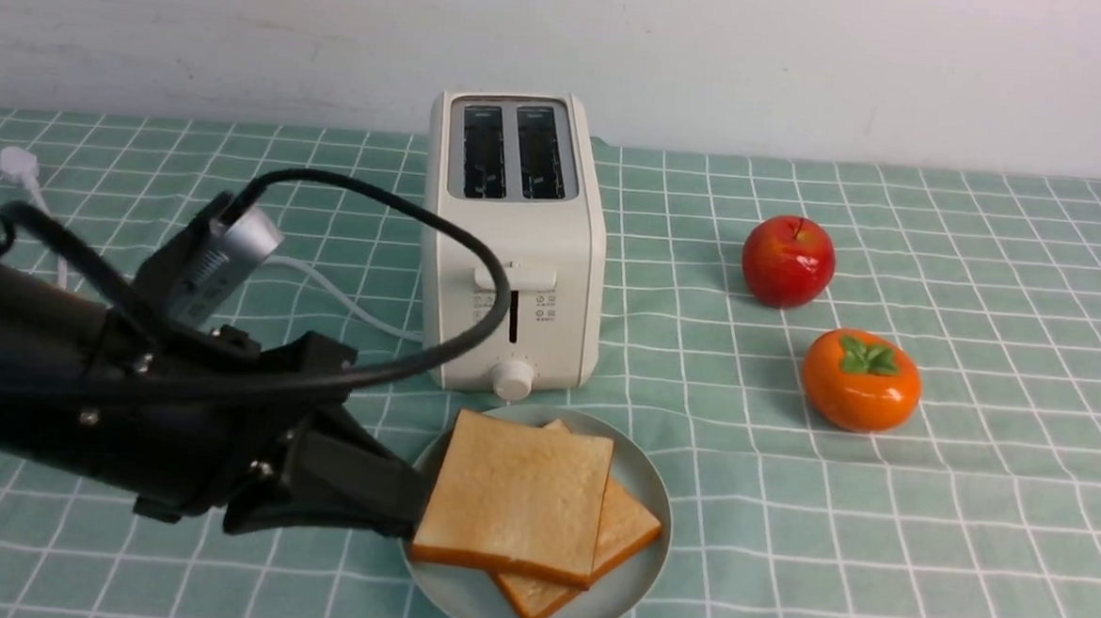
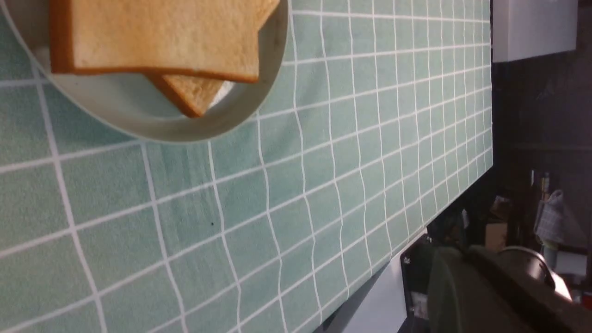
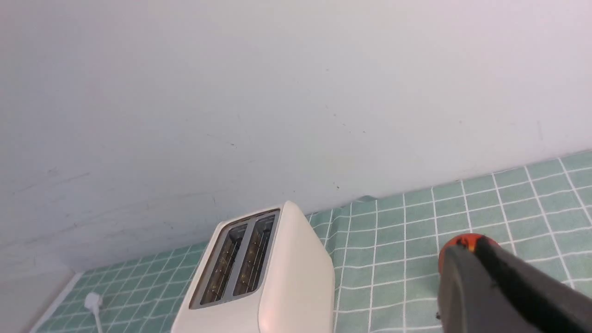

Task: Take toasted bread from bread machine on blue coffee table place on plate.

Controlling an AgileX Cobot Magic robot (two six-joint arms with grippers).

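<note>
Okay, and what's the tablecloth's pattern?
White grid lines on pale green; the tablecloth shows best in the front view.

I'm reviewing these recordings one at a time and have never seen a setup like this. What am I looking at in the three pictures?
This is a robot with two arms, each ending in a gripper. The front view looks forward from between the arms. The other two views come from cameras on the left and right wrists.

On the checked cloth stand a white toaster with two slots, a red apple and an orange persimmon. In front of the toaster is a round plate with two slices of toast, one overlapping the other.

The left gripper is closed beside the toast but does not appear to hold it. The right gripper is closed too, away from the bread, with nothing visibly held.
</note>
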